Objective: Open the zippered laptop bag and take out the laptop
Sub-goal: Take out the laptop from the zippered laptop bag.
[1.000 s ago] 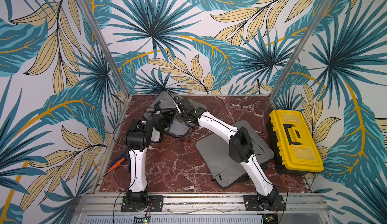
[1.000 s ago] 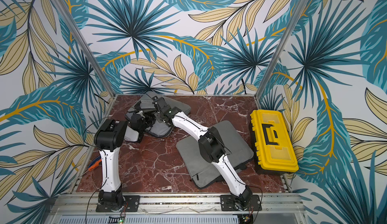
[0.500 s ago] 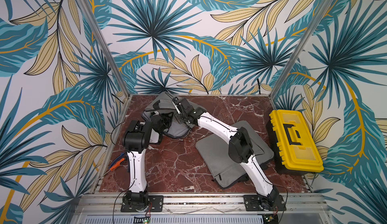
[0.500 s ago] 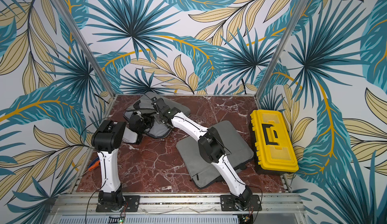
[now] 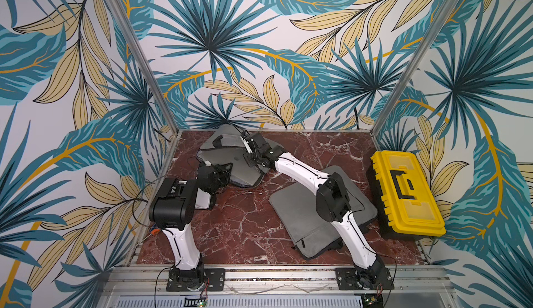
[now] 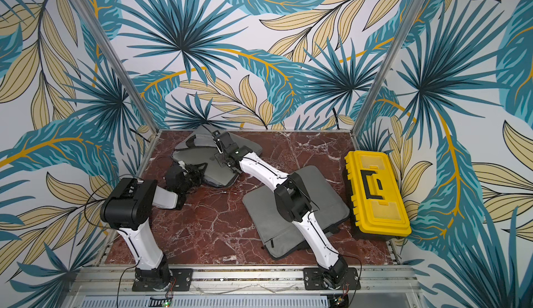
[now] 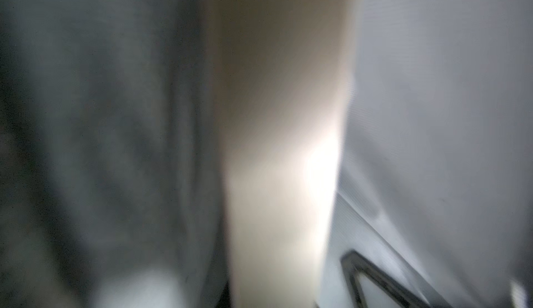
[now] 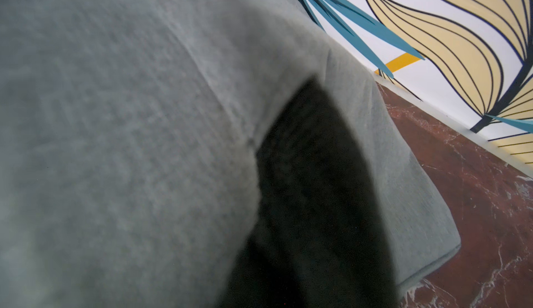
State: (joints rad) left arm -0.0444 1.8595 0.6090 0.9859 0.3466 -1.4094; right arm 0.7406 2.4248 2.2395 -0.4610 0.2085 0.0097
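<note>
The laptop bag (image 5: 223,155) sits at the far left of the table (image 5: 245,234). It is crumpled, its upper layer humped, and its long axis runs roughly left to right. Both arms are on it.

The left gripper (image 5: 220,174) is at the bag's near-left edge, touching the cloth or pushed under it. One of its fingers shows over that edge in both top views. The left wrist view is a blur of gray cloth with a pale strip (image 7: 274,148) down the middle, so neither released nor clenched can be told, nor what the strip is.

The right gripper (image 5: 246,144) comes in from the right and sits on the bag's far-right part with its jaws closed. The cloth bulges up at it, so it is likely pinching the upper layer, but the contact is hidden. The right wrist view shows gray cloth close up with a dark gap (image 8: 311,191) beside it. That may be the bag's mouth, not sure. The laptop is not visible anywhere and is judged to be inside the bag.

Key relation: the bag's near edge faces the left gripper, and the left arm is nearer to it. The right arm holds from above, on the far side. Judged next move is spreading the mouth, right lifting up and away, left going in from the near left across the short axis.

A flat gray sleeve (image 5: 297,214) lies near right under the right arm. A yellow toolbox (image 5: 406,194) stands at the right edge, well apart from the work.
</note>
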